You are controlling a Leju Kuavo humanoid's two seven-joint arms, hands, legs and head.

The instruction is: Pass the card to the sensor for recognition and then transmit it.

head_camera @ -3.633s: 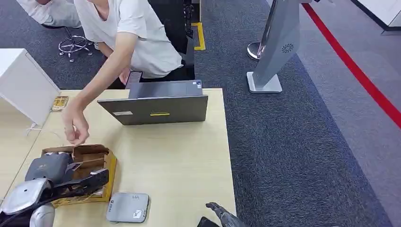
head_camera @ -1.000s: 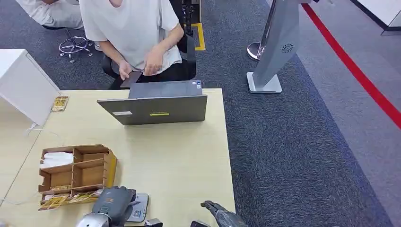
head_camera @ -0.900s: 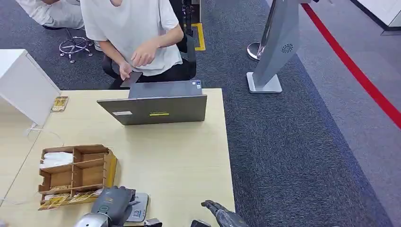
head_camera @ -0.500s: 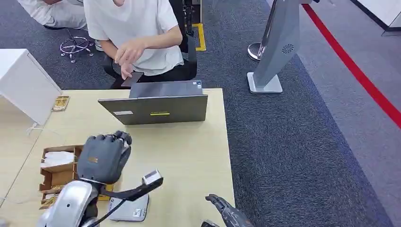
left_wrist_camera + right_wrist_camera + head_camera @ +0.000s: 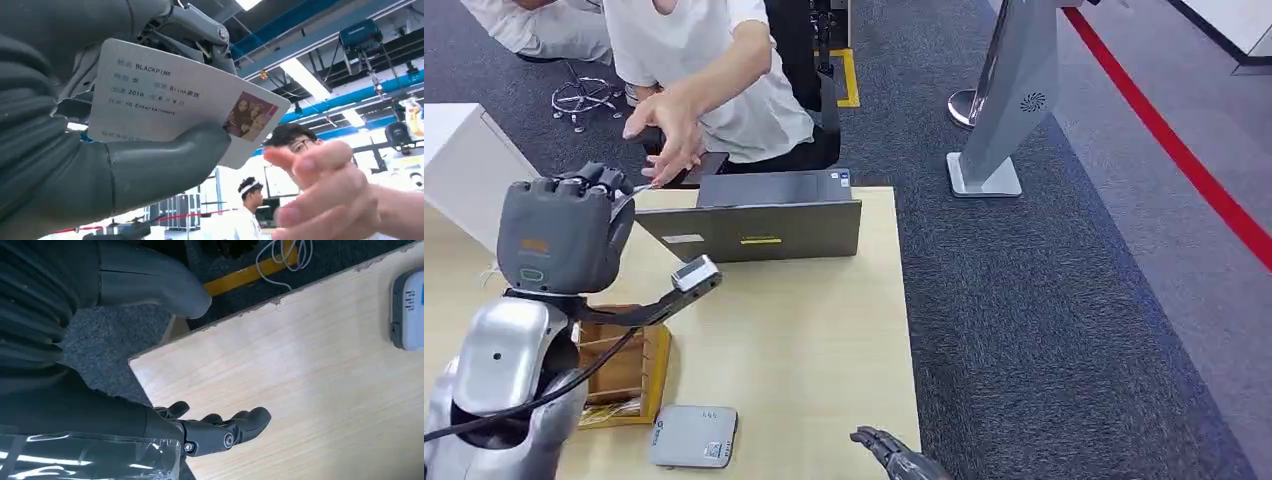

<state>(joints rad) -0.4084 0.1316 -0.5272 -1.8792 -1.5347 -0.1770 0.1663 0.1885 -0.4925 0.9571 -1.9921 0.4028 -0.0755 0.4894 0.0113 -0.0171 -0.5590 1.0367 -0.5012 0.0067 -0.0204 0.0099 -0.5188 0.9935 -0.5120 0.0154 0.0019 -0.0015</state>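
My left hand [image 5: 564,232] is raised high over the table's left side, holding a white ID card [image 5: 180,100] with printed text and a small photo, pinned under the thumb [image 5: 165,162]. A person's hand [image 5: 664,125] reaches toward it from behind the laptop, and shows blurred right beside the card [image 5: 325,200]. The grey card sensor [image 5: 694,437] lies flat near the table's front edge, well below the raised hand. My right hand [image 5: 892,452] hangs low at the table's front right corner with its fingers [image 5: 225,432] spread and holding nothing.
A grey laptop [image 5: 759,218] stands at the table's far edge with a seated person in a white shirt [image 5: 724,70] behind it. A brown cardboard organiser [image 5: 619,370] sits at front left, a white box [image 5: 469,170] at far left. A grey kiosk stand [image 5: 1004,90] is on the carpet.
My left hand has risen from the sensor near the front edge up and back toward the person, carrying the card. The person's arm has stretched out to meet it.
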